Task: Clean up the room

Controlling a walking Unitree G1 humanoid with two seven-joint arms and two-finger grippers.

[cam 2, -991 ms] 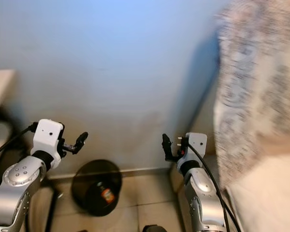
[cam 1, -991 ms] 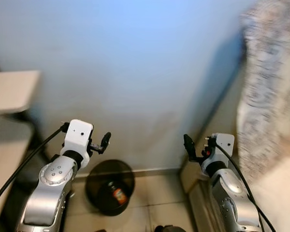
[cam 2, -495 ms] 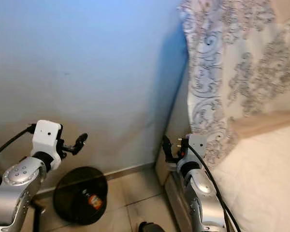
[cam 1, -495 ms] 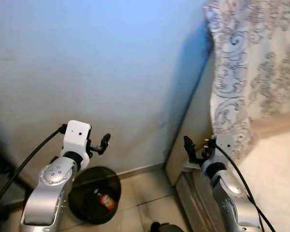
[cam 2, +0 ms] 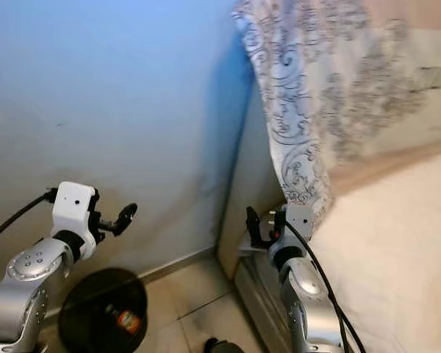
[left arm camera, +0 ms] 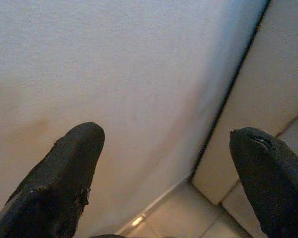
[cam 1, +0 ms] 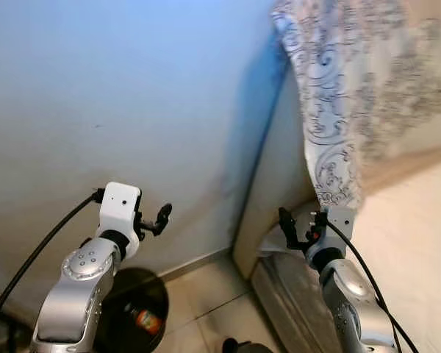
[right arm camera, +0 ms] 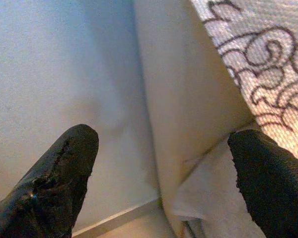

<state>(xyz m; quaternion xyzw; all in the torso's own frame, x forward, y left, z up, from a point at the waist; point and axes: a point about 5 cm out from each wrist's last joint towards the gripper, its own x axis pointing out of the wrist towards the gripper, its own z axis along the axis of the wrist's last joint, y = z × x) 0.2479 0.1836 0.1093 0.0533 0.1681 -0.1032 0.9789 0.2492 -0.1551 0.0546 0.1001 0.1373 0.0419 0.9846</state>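
While both arms are raised toward the pale wall (cam 1: 132, 110), the left gripper (left arm camera: 164, 178) and right gripper (right arm camera: 161, 178) hold nothing, fingers spread wide apart. At seven o'clock on the tiled floor (cam 1: 206, 309), a black round bin (cam 2: 95, 312) holds a bottle (cam 2: 125, 320) with an orange label, while the patterned bed cover (cam 1: 338, 95) hangs at one o'clock.

Left arm (cam 1: 77, 290) and right arm (cam 1: 345, 298): silver rounded shells with small round screw heads at the joints, black collars, white box-shaped wrist blocks, black cables along the outer sides. Grippers: two matte black, scuffed fingers (left arm camera: 64, 178) with rounded tips.
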